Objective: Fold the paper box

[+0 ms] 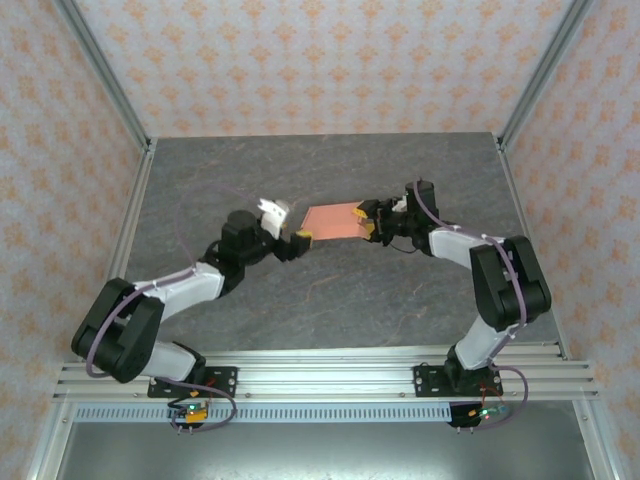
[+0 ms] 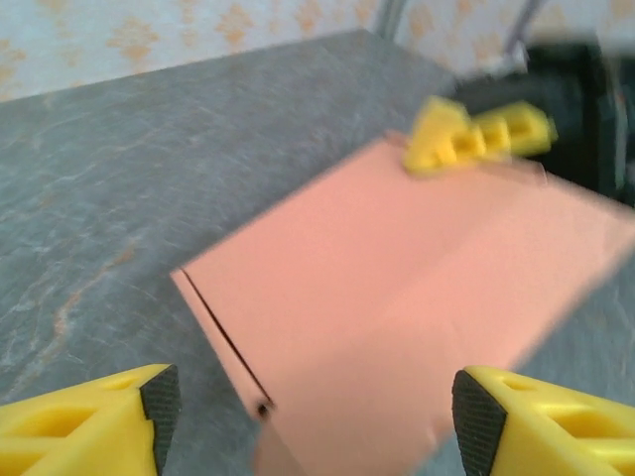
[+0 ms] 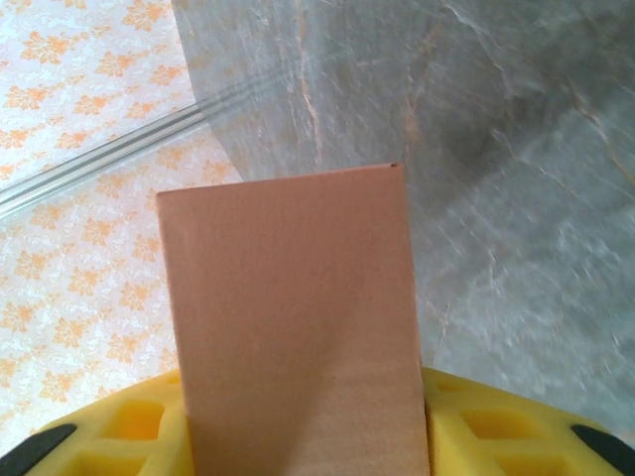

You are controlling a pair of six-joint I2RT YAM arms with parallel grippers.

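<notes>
The paper box is a flat salmon-orange rectangle held above the grey table between my two grippers. My right gripper is shut on its right end. In the right wrist view the box stands up between the yellow fingers, touching both. My left gripper is open around the left end. In the left wrist view the box reaches between the black pads with a gap on each side, and a dark slit runs along its left edge. The right gripper's yellow fingers pinch the far end.
The grey marbled table is walled by patterned panels with metal posts at the back corners. An aluminium rail carrying both arm bases runs along the near edge.
</notes>
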